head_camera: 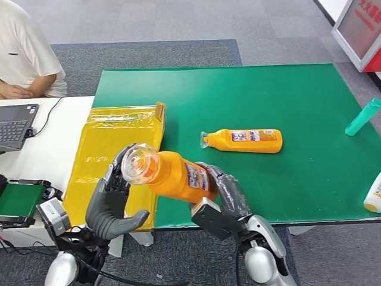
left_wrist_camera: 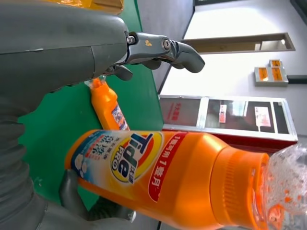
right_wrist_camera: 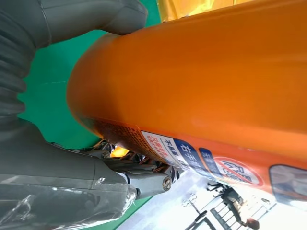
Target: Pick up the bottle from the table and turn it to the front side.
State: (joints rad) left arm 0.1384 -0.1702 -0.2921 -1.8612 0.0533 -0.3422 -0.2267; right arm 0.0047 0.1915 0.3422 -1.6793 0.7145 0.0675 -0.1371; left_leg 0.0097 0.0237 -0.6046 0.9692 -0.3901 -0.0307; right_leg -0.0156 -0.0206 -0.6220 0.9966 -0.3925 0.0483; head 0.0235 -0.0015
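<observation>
An orange Tide bottle [head_camera: 180, 176] with a clear cap [head_camera: 136, 162] hangs on its side above the near edge of the green mat [head_camera: 292, 101], cap pointing left. My right hand [head_camera: 224, 193] grips its base end; its fingers wrap the orange body [right_wrist_camera: 203, 72] in the right wrist view. My left hand [head_camera: 110, 202] is spread beside and under the cap with fingers apart, holding nothing. The left wrist view has the Tide logo label [left_wrist_camera: 137, 155] facing the camera, the thumb [left_wrist_camera: 163, 48] well off the bottle. A second orange bottle [head_camera: 244, 140] lies on the mat.
A yellow plastic bag [head_camera: 112, 149] lies across the mat's left edge. A teal bottle [head_camera: 363, 117] and a white bottle [head_camera: 374, 195] sit at the right edge. On the white table at left are a laptop [head_camera: 15, 125] and a small green-screen device [head_camera: 18, 199]; a person [head_camera: 22, 53] sits behind it.
</observation>
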